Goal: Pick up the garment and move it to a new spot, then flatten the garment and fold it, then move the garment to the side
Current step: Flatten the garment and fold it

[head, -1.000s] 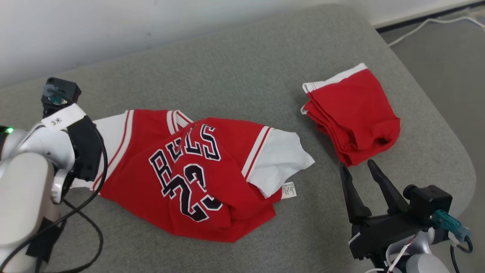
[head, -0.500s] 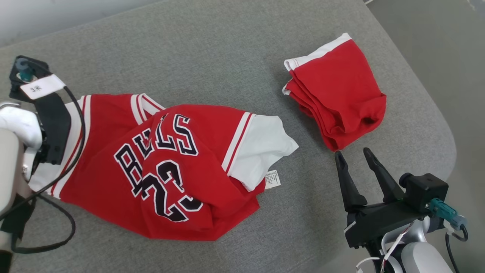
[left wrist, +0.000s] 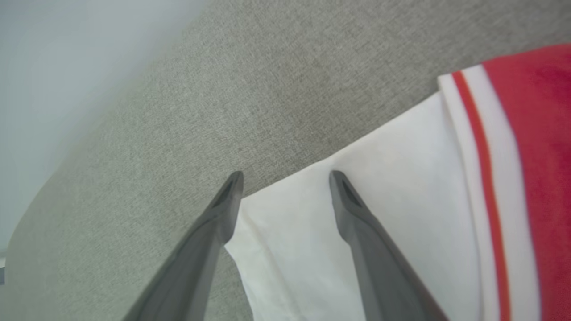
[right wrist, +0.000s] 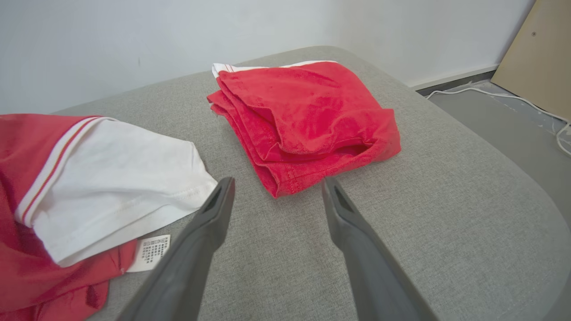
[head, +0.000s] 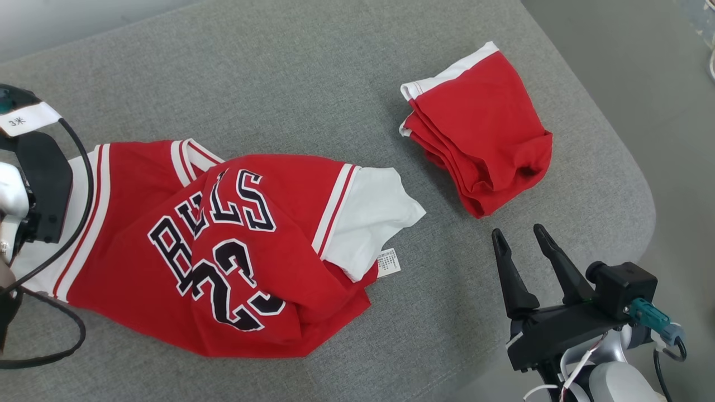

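Note:
The garment (head: 223,245) is a red jersey with white sleeves and dark lettering, lying rumpled on the grey cushion (head: 313,84). In the left wrist view my left gripper (left wrist: 286,174) is open, its fingers spread over the edge of the jersey's white sleeve (left wrist: 401,232), with nothing between them. In the head view my left wrist (head: 36,184) sits over that sleeve at the left edge. My right gripper (head: 518,231) stands open and empty at the lower right, right of the jersey's other sleeve (right wrist: 111,178). In its own wrist view the right gripper (right wrist: 279,180) points at the cushion.
A folded red piece of clothing with a white band (head: 480,134) lies at the back right, just beyond my right fingertips (right wrist: 303,120). The cushion's rounded edge (head: 642,190) drops to grey floor on the right. A white cable (right wrist: 513,96) runs along the floor by the wall.
The head camera has turned, so the whole picture has slid left and up. The jersey and the folded piece lie as before. Both grippers stay open.

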Motion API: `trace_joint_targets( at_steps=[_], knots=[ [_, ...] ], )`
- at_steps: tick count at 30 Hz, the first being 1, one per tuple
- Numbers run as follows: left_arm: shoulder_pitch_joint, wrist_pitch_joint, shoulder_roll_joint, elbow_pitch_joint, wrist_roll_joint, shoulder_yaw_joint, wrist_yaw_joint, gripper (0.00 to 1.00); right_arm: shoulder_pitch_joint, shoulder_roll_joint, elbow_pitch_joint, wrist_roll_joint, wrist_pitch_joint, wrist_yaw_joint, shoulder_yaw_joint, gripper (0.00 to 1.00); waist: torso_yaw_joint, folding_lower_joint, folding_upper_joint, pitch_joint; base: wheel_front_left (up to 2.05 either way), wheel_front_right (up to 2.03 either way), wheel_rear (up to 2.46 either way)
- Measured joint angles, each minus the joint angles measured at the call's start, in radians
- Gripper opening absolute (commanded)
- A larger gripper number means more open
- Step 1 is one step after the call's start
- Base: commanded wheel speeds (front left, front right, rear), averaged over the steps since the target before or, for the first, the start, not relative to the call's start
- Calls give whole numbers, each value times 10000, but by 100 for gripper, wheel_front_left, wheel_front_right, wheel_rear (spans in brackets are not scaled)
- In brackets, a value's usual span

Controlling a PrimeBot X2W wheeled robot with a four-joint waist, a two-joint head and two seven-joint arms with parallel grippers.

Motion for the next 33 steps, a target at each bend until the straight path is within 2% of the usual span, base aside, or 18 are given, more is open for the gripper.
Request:
trace_joint_targets(
  at_steps=[10,11,13,16,17,29,31,33],
  knots=[
    [-210,493,-144,-40,-497,268,-71,100,122,-36,-171,-2,-86,-2,-79,100,101,0,-2,307,0,0,0],
    [-215,575,-201,8,-568,322,-69,95,117,-36,-167,-2,-90,-2,-79,100,137,0,-2,318,0,0,0],
    [-257,715,-341,58,-673,431,-61,53,108,-38,-153,-2,-96,-2,-82,100,209,0,-1,323,0,0,0],
    [-249,828,-510,121,-993,514,-73,22,81,-38,-111,-4,-96,-2,-52,100,287,0,-1,277,0,0,0],
    [-240,869,-556,125,-1035,510,-79,1,71,-38,-102,-4,-94,-2,-36,100,304,0,-1,250,0,0,0],
    [-174,708,-826,84,-1103,282,-151,0,115,-174,-77,-6,-100,-17,-198,100,544,0,-1,102,0,0,0],
    [-227,539,-1045,96,-978,190,19,0,134,-238,-128,-8,-159,-52,-314,100,646,0,-1,83,0,0,0],
    [-402,219,-1532,163,-886,121,316,0,145,-403,-155,-35,-182,-102,-453,100,855,1,-1,36,0,0,0]
  ],
)
